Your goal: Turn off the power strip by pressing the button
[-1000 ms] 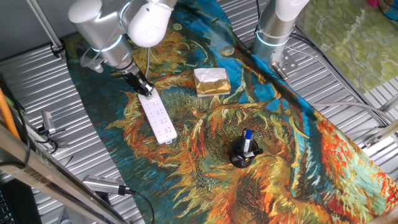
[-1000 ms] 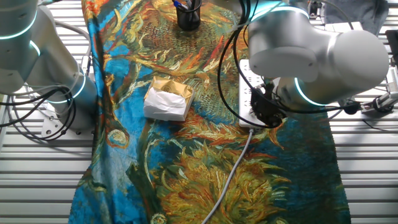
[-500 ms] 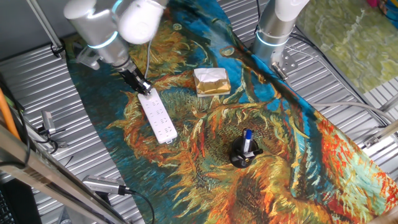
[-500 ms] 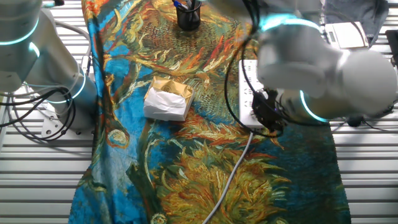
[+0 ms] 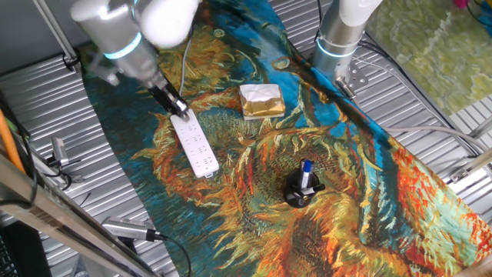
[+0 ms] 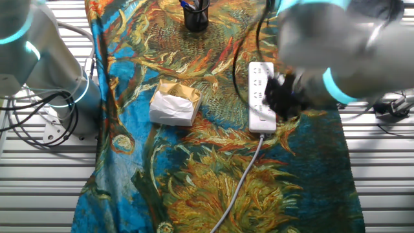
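Gripper (image 5: 174, 106): dark, at the end of a blurred silver arm; tips down at the cable end of the power strip in one fixed view; motion-blurred dark mass in the other fixed view (image 6: 283, 97), beside the strip's long edge.
Jaw state: cannot tell; fingertips too small and blurred in both views to show a gap or contact.
Power strip (image 5: 194, 144): long flat white bar, lying flat on the cloth, running away from the jaws; nearest end directly under or just beside the tips, contact not resolvable. In the other fixed view (image 6: 261, 97), most of the top face exposed, socket holes visible.
Cable (image 6: 240, 180): grey, leaving the strip's end near the jaws and trailing across the cloth.
Cloth (image 5: 361, 192): patterned in blue, orange and yellow, covering the table beneath jaws and strip.
Gold-wrapped block (image 5: 261, 101): squarish, well apart from the jaws, beyond the strip's side; in the other fixed view (image 6: 174, 103), white and gold wrapping.
Black holder (image 5: 301, 191): dark cup with a blue-tipped item standing in it, well apart from the jaws, past the strip's far end.
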